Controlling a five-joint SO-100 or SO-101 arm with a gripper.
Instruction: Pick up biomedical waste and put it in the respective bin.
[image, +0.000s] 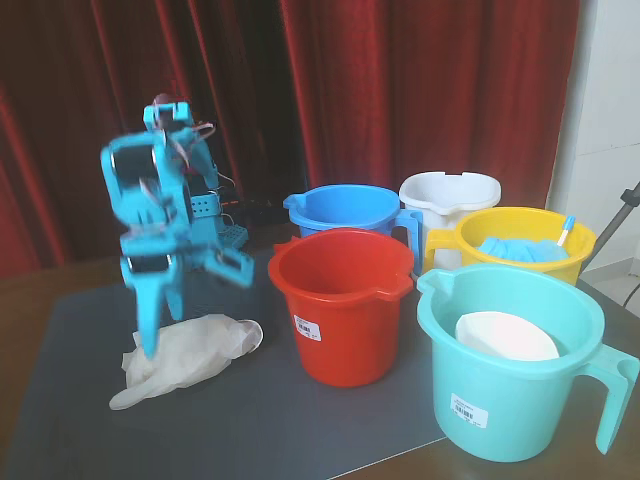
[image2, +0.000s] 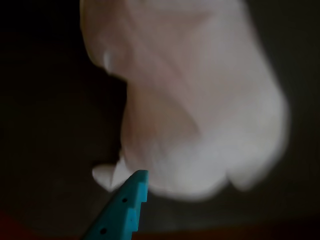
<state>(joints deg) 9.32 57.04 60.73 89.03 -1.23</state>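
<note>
1. The waste here is a crumpled whitish glove (image: 185, 355), lying flat on the dark mat (image: 260, 420) at the left of the fixed view, well apart from the nearest bin.
2. It looks featherweight and limp, thin rubbery film with no stiffness at all, so I'd expect it to drape and dangle once lifted, and maybe cling to the mat.
3. The best hold, to my eye, is a bunched fold near its middle, where there is enough material to pinch; a lone finger end could slip out.
4. The blue pincer (image: 160, 335) hovers tip-down over the glove's left part. Both prongs point down towards it with a gap between them, so it looks spread apart, not gripping anything yet.
5. In the wrist view the glove (image2: 200, 100) fills the frame, blurred, with one blue prong tip (image2: 132, 192) at its lower edge.
6. Five bins stand on the worktop: the red bin (image: 340, 305) looks empty, the teal bin (image: 520, 370) holds something flat and white, the yellow bin (image: 525, 240) holds blue material and a small blue-tipped item.
7. The blue bin (image: 345, 208) and white bin (image: 450, 198) behind hide their contents.
</note>
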